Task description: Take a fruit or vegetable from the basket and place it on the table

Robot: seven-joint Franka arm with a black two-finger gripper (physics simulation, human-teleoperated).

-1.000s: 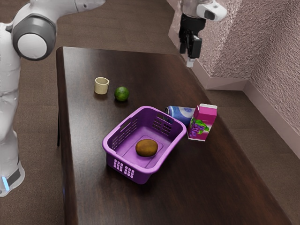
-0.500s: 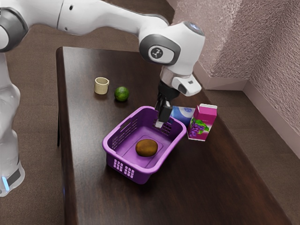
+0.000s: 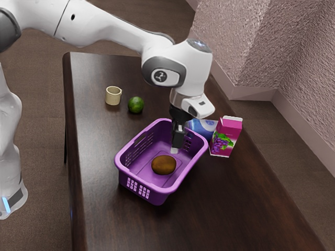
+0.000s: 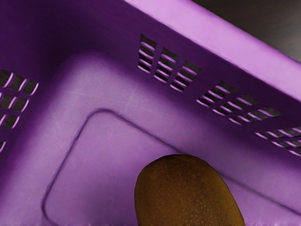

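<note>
Reaching in from the exterior view's left, the arm (image 3: 104, 23) brings its gripper (image 3: 175, 148) down inside the purple basket (image 3: 137, 178), near the short side by the can; how far open it is, and whether it has hold of anything, I cannot tell. The brown fruit (image 3: 163, 165) lies around the middle of the basket's floor (image 3: 146, 171), close to the gripper. The basket stands between the long edges of the table (image 3: 209, 209). Just outside its short side, the blue can (image 3: 203, 126) lies tipped over, and the pink carton (image 3: 227, 136) stands upright beside it, toward the long edge at the exterior view's right. Closer to the far short edge are the green fruit (image 3: 135, 104) and the cream cup (image 3: 113, 96), the cup nearer the opposite long edge. In the wrist view, the brown fruit is near one slotted wall (image 4: 221, 75), with a rounded corner of the basket farther off.
</note>
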